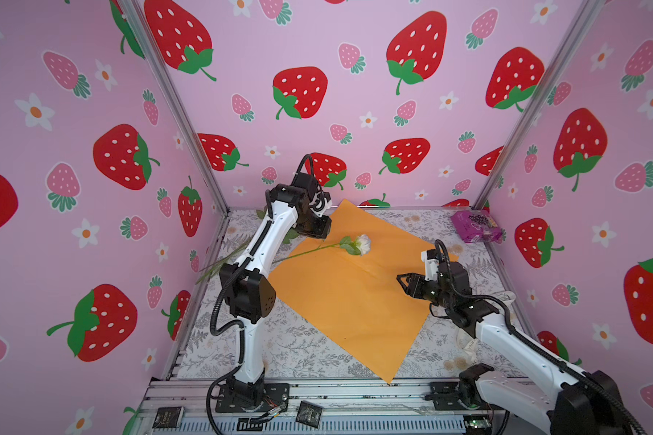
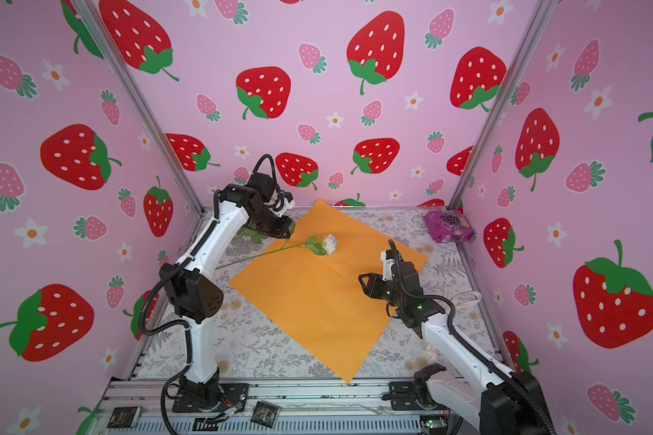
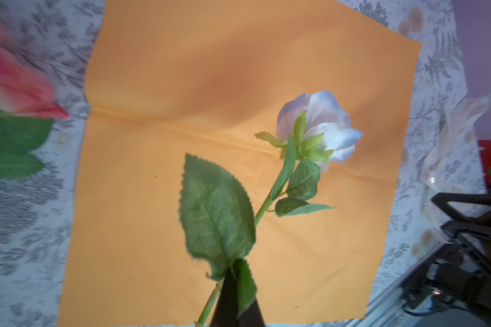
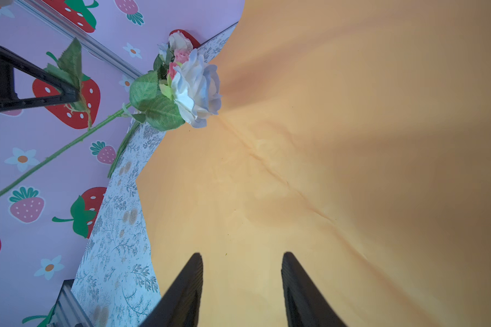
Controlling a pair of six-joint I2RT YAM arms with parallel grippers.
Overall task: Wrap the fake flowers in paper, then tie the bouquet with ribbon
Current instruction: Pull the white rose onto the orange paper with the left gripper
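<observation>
A pink rose (image 3: 14, 85) is blurred and cut off by the left wrist view's edge. Right of centre in a top view, the purple packet's (image 1: 475, 226) print is unreadably small.

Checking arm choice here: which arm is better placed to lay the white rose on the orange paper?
Left. The left fingers hold the rose by its stem, head above the paper. The right fingers hang open and empty over the paper, apart from the rose.
</observation>
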